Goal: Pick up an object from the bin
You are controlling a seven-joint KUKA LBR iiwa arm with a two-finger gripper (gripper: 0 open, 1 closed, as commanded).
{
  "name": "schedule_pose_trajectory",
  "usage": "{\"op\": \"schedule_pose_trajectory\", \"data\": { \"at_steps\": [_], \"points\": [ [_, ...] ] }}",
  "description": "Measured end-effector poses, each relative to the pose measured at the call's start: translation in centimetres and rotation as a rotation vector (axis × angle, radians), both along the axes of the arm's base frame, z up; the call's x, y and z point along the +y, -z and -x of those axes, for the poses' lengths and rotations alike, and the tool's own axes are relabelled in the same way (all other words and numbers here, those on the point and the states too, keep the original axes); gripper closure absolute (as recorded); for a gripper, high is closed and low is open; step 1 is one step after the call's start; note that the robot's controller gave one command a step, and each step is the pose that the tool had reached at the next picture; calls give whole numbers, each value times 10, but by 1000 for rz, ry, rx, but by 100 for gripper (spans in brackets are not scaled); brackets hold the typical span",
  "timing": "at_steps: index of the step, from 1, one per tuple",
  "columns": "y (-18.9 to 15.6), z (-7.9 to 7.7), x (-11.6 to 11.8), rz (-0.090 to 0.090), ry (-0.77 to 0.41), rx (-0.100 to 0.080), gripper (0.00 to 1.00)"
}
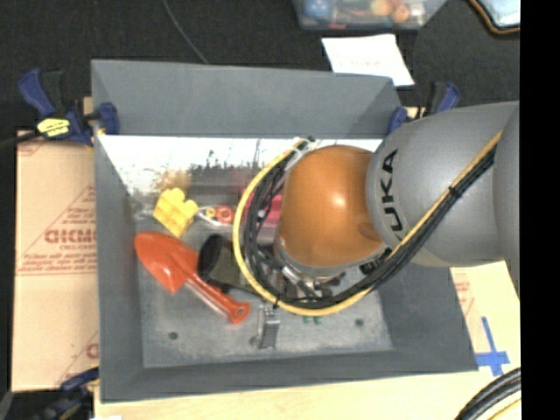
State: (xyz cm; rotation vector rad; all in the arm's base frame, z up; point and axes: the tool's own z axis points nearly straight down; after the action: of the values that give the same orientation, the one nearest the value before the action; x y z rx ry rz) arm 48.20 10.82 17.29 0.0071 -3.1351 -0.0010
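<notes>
Noted: claw [268,329] beside shovel [168,261] handle end (spread or not cannot be told); handle is best straddled squarely.

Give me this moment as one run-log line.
jaws: low at bin front, right of orange shovel handle end | grip: unclear | nearby: black piece, yellow block

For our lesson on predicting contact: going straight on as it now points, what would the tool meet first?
Probably the bin's bare floor: the tool points down beside the handle end of the orange shovel, seemingly clear of it, though depth is hard to judge.
</notes>
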Motion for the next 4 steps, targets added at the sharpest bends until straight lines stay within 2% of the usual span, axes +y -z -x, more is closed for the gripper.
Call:
{"op": "schedule_pose_trajectory", "data": {
  "at_steps": [1,2,3,4],
  "points": [
    [-4,-2,0,-2,5,-8,0],
    [103,-96,-50,-2,160,-11,0],
    [101,-98,-61,-6,-40,-21,0],
    [101,-98,-50,-5,156,-16,0]
  ]
}}
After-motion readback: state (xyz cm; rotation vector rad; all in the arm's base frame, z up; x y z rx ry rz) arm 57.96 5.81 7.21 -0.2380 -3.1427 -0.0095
